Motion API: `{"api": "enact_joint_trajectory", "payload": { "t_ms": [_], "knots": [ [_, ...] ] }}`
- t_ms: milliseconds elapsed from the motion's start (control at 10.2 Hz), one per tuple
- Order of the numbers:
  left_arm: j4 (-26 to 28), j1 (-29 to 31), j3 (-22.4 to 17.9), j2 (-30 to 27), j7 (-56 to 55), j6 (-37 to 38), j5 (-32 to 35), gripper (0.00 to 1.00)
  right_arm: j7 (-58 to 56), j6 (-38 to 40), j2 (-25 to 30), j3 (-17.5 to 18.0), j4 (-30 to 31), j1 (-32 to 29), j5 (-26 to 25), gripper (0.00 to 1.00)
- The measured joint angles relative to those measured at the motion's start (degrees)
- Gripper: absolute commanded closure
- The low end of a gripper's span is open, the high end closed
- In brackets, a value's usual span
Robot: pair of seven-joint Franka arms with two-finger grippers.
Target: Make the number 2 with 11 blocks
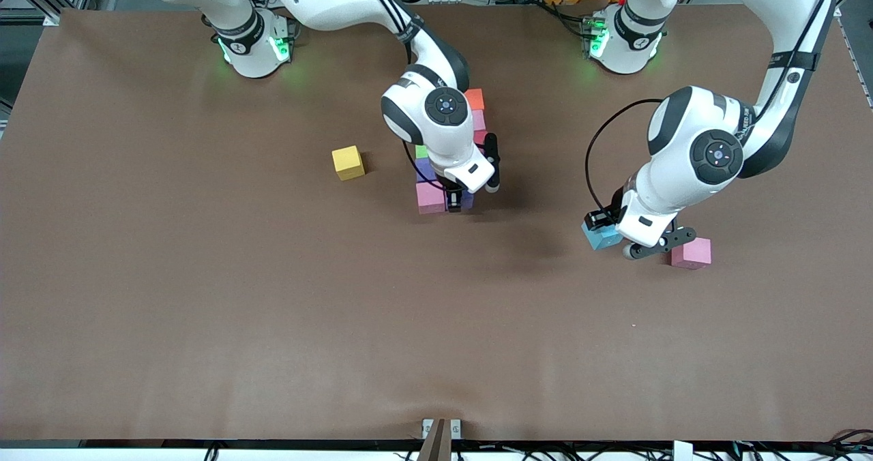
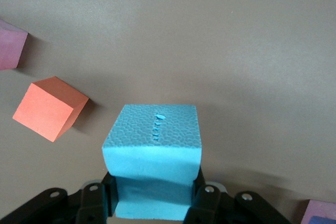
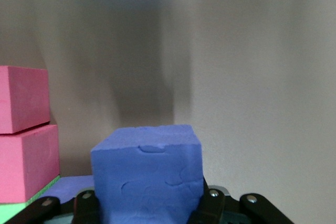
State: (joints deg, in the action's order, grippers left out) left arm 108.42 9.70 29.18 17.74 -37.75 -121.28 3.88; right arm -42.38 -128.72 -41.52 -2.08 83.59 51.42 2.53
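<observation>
My right gripper (image 1: 455, 200) is shut on a violet-blue block (image 1: 466, 200), which shows between its fingers in the right wrist view (image 3: 149, 177). It holds the block beside a pink block (image 1: 430, 197) at the near end of the part-built number 2 (image 1: 447, 151). That cluster also has an orange block (image 1: 475, 98), a pink one (image 1: 479, 119), a green one (image 1: 421, 151) and a purple one (image 1: 424, 169). My left gripper (image 1: 609, 230) is shut on a light blue block (image 1: 599, 236), also seen in the left wrist view (image 2: 152, 156), high over the table toward the left arm's end.
A yellow block (image 1: 348, 162) lies alone toward the right arm's end. A pink block (image 1: 691, 253) lies beside the left gripper. The left wrist view shows an orange-red block (image 2: 50, 107) on the table near the light blue one; the left arm hides it in the front view.
</observation>
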Motion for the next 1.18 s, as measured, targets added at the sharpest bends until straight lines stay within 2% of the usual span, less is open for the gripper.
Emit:
{"api": "enact_joint_trajectory", "payload": {
  "t_ms": [589, 1178],
  "knots": [
    [-0.16, 0.0, 0.0, 0.39, -0.26, 0.0, 0.0, 0.87, 0.0, 0.07, -1.7, 0.02, -0.01, 1.49, 0.0, 0.45],
    [-0.64, -0.38, 1.51, 0.37, -12.45, 3.12, 0.0, 0.86, -0.04, 0.06, -3.5, -0.04, -0.01, 1.86, 0.0, 0.45]
  ]
}}
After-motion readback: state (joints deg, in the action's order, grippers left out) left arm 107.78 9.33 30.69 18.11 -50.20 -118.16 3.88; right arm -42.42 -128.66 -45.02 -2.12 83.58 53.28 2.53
